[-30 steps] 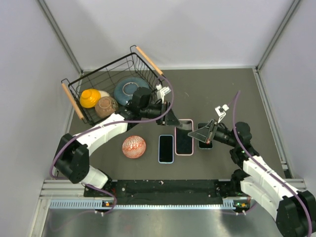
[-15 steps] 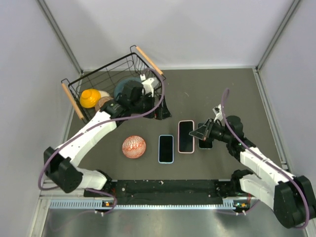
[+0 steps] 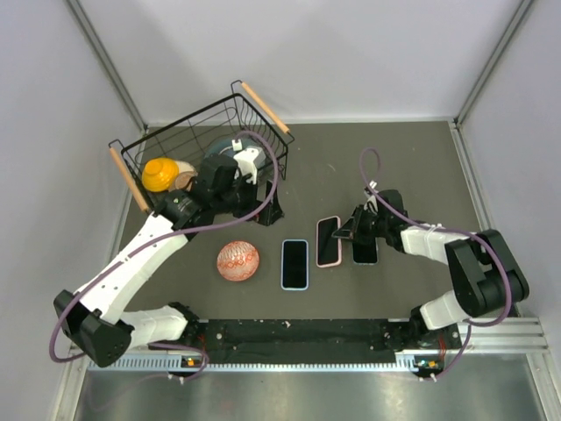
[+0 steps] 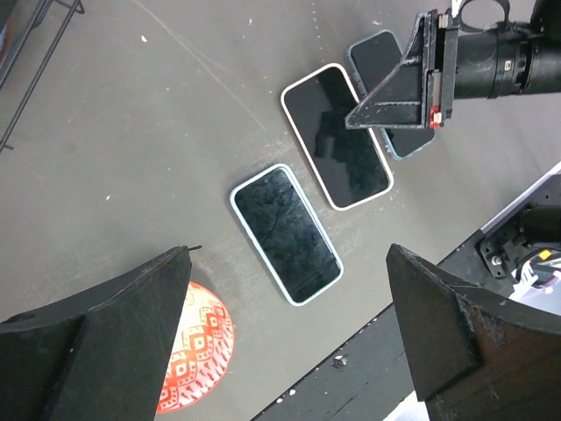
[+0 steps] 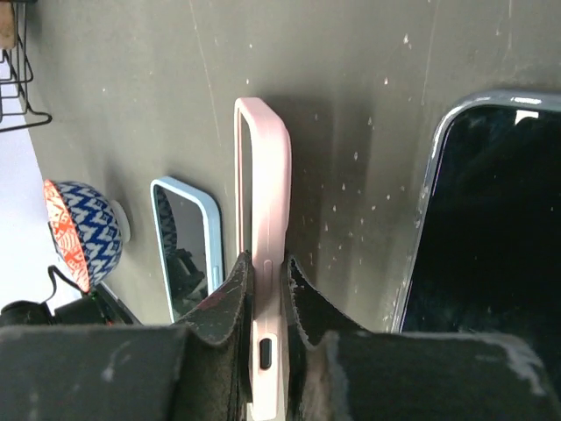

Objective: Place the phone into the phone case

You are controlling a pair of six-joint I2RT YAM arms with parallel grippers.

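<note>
**Q:** How are the right fingers shown?

**A:** They are shown clamped on one long edge of the pink case, near its middle. The case is seen edge-on, running straight ahead of them. In the left wrist view a dark face is seen inside the pink rim.

**Q:** Where is the phone located?

**A:** The phone, dark-screened and pale-rimmed, is laid flat on the table just right of the right fingers. It is placed beside the pink case, not in it.

**Q:** How are the left fingers drawn?

**A:** They are spread wide apart above the table, with nothing gripped. Below them, between the two, a blue case with a dark screen is seen. A red bowl is placed by the left-hand finger. In the top view a basket is set just behind them.
</note>
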